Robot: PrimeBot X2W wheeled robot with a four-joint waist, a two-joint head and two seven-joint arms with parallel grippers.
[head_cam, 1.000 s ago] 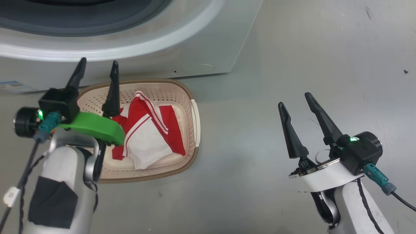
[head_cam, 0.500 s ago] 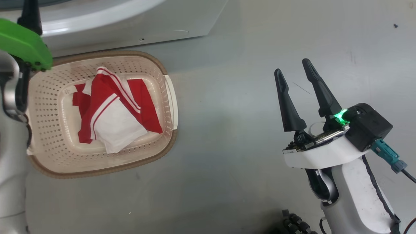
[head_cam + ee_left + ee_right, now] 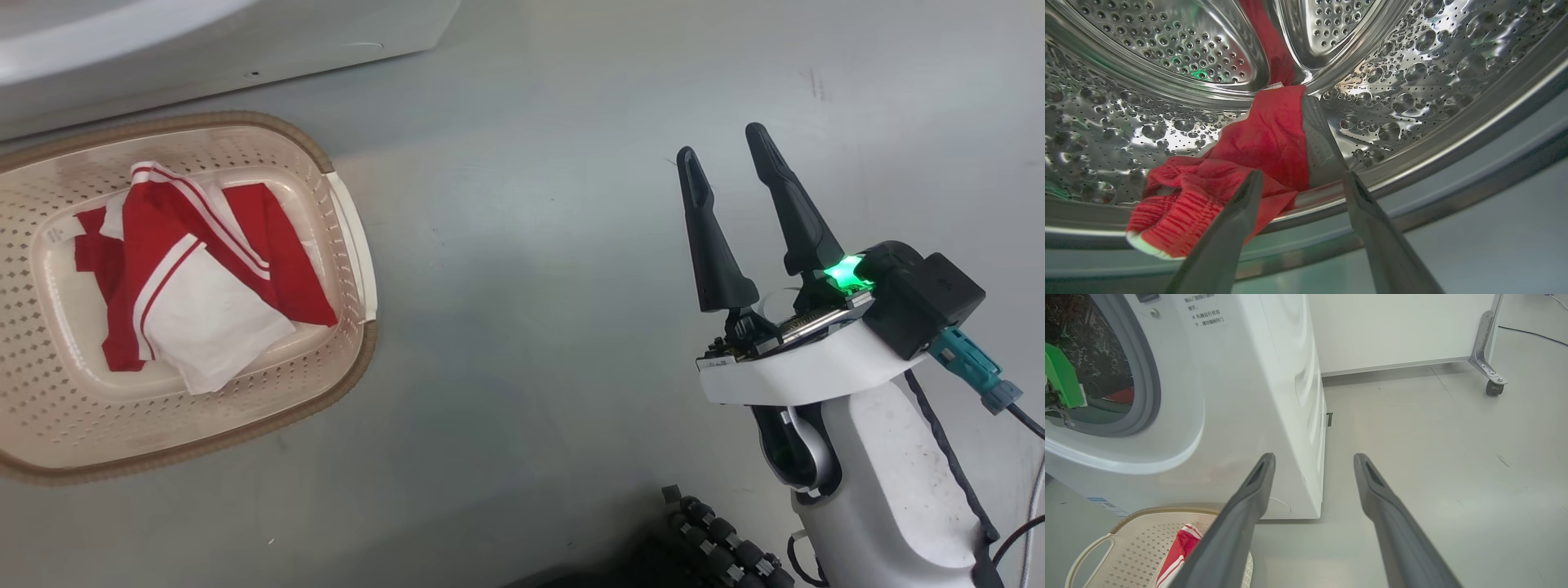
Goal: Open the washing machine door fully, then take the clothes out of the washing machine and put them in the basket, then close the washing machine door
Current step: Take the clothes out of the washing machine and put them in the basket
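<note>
while the left gripper [image 3: 1303, 173] sits in the mouth of the washing machine [image 3: 1241, 375], its 2 dark fingers stand wide apart and pinch nothing; they frame a red garment [image 3: 1265, 134] draped down the steel drum [image 3: 1412, 61] to its front lip, with 1 ribbed, white-edged end spilling toward the opening (whether the nearer finger touches the cloth i cannot tell from here); the right gripper [image 3: 720, 140] hangs over the bare grey floor [image 3: 531, 245], jaws just as wide and empty, well apart from the basket [image 3: 369, 347]; that basket stands on the floor just in front of the machine, and a striped garment [image 3: 196, 278], red with white panels, lies crumpled flat in its bottom; so by my reckoning 1 piece is out and at least 1 waits in the drum; the red piece looks soft, light and limp; it should sag and trail from wherever it is pinched, and a loose tail could catch on the drum's lip or on the grey gasket [image 3: 1149, 375]; the slick steel ought to let it slide; i'd close on the thick bunched fold near the lip, several layers at once, not the thin hem, then draw it out high enough for the tail to clear the rim.
</note>
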